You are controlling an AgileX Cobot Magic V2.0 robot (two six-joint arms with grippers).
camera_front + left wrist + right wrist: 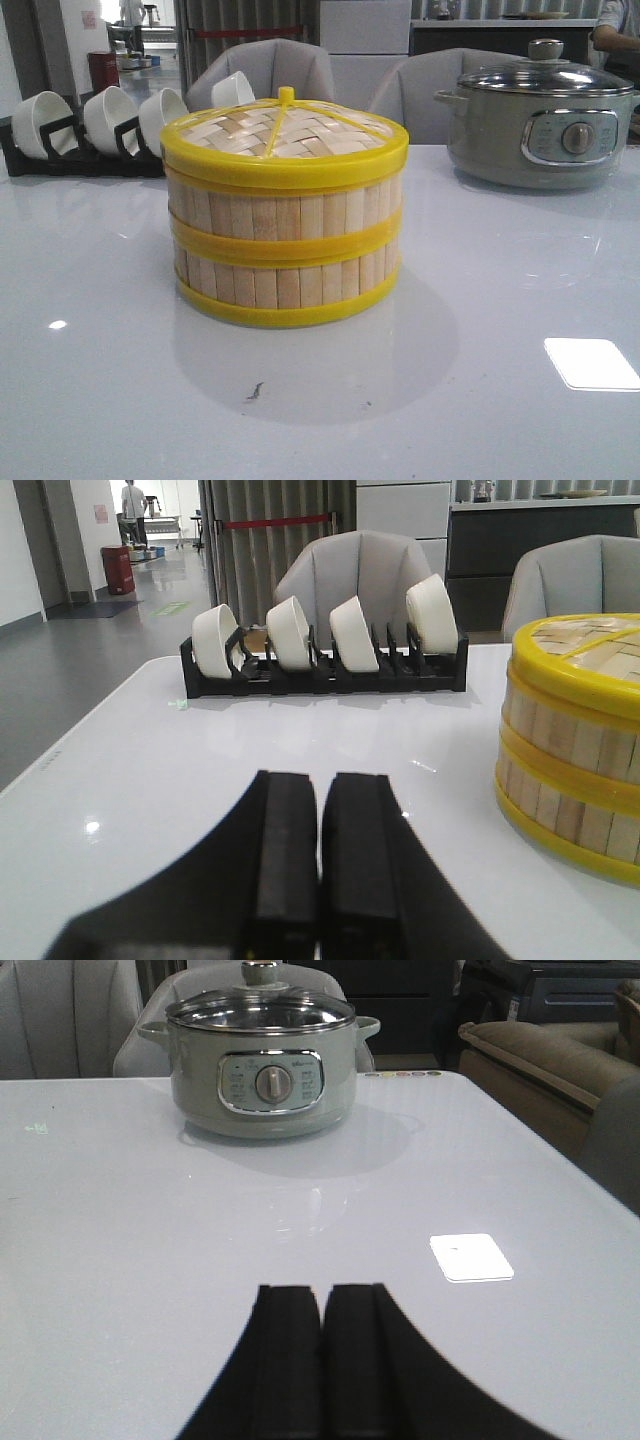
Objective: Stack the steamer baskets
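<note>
Two steamer baskets (285,255) stand stacked one on the other in the middle of the white table, slat walls pale, rims yellow. A woven yellow-rimmed lid (284,135) with a small knob sits on top. The left wrist view catches the same stack (570,745) off to one side of my left gripper (320,780), which is shut with nothing in it, low over the table and apart from the stack. My right gripper (320,1292) is shut and empty too, over bare table. Neither gripper shows in the front view.
A grey electric pot (540,125) with a glass lid stands at the back right, also facing the right wrist as the pot (260,1065). A black rack of white bowls (95,125) lines the back left; the rack (325,645) lies ahead of the left gripper. Chairs stand behind the table.
</note>
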